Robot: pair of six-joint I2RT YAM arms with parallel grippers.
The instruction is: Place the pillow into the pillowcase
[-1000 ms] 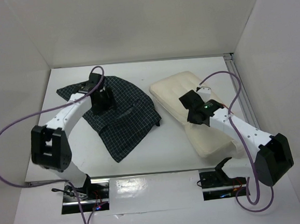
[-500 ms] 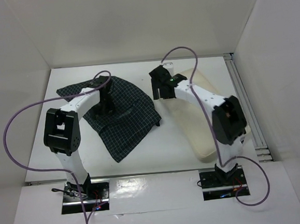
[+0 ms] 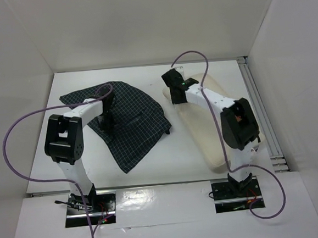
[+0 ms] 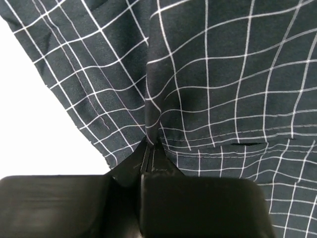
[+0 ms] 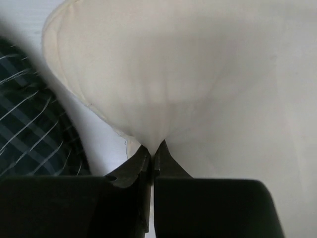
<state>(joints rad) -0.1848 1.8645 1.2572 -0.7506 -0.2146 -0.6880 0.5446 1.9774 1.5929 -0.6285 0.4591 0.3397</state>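
Since the earlier frames: both my claws have come together on cloth.

Item one: dark navy, white-checked cloth pillowcase [image 3: 134, 118], spread on the left half of the bench [image 3: 179, 164], toward the far edge. My left claw [image 4: 150, 148] is clamped on a raised fold near its middle.

Item two: cream-white soft rectangular pillow [image 3: 207, 137], lying along the right side, just beside the pillowcase. My right claw [image 5: 153, 151] is clamped on its far-left corner, the fabric drawn into a peak.
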